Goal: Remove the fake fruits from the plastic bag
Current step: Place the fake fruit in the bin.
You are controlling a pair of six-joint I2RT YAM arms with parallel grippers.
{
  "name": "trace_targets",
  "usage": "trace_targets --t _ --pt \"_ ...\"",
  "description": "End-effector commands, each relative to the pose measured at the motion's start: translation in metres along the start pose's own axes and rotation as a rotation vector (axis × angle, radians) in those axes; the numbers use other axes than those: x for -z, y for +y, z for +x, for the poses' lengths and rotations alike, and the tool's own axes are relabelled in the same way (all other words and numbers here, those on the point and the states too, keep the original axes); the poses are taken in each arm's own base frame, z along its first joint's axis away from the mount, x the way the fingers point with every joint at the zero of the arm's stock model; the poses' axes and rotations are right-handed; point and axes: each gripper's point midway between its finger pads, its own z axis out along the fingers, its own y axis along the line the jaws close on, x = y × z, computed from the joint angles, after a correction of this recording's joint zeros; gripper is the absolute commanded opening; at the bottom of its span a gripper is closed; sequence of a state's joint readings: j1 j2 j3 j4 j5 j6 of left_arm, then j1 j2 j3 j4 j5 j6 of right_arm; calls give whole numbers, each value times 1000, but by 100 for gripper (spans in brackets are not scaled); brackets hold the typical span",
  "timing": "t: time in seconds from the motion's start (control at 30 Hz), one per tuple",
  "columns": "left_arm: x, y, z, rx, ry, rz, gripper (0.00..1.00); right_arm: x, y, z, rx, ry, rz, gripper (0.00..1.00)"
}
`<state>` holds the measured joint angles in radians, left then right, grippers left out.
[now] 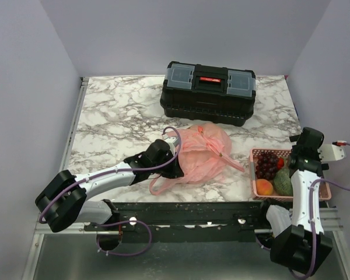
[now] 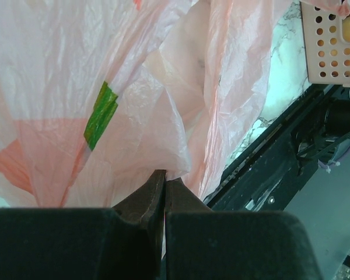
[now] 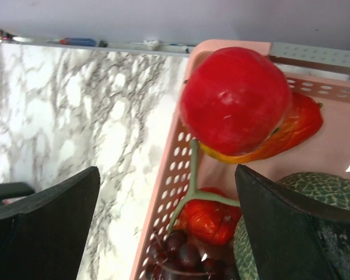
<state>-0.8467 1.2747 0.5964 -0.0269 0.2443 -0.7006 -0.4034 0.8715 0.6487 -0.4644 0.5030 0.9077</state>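
Two states: left jaws tight on plastic bag (image 2: 163, 116), right jaws wide apart.

The plastic bag (image 1: 201, 153) looks thin, crinkled, translucent; the fruits (image 3: 236, 99) glossy plastic.

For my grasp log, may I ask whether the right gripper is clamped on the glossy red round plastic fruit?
No, the right gripper stands wide open, its fingers clear of the red fruit over the pink slotted basket.
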Motion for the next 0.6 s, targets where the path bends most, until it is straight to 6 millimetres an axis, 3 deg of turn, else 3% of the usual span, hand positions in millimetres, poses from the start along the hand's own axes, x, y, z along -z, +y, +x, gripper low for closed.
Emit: trace_targets --t 0.0,0.1,0.13,0.17,0.57 --pt "2 -9 -9 -3 -21 17 0 20 12 1 -1 29 -60 100" --pt "2 -9 -10 3 -23 19 0 31 24 5 1 55 -116 100" --pt "1 -10 -10 4 -22 21 0 53 34 -10 -44 13 -212 100" --pt "2 -10 -10 5 -23 23 0 39 36 10 18 73 -168 100" --pt "5 -13 -13 20 -38 24 0 92 90 61 179 205 -482 100"
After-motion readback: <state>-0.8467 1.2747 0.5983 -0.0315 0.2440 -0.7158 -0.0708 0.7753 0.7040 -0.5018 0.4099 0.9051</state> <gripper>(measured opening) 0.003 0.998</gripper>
